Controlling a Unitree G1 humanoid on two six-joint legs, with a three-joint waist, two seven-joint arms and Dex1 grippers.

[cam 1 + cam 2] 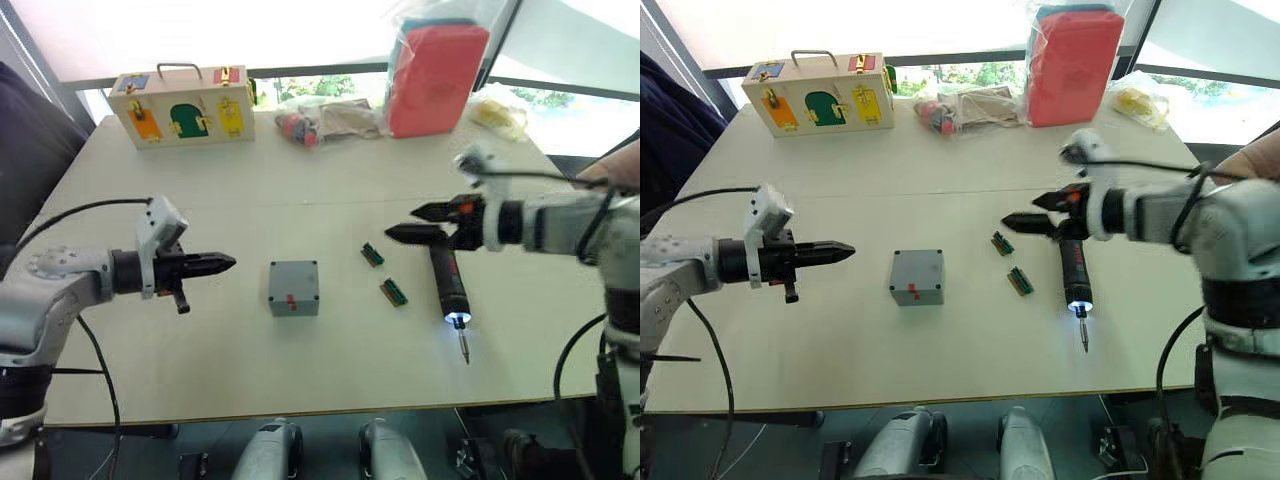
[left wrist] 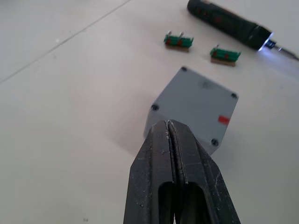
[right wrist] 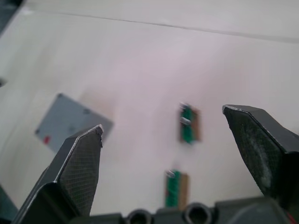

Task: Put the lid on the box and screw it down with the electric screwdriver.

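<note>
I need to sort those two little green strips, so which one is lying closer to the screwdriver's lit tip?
The green strip nearer the table's front edge. It lies closer to the electric screwdriver and its glowing tip; the other strip lies farther back, level with the handle end.
</note>
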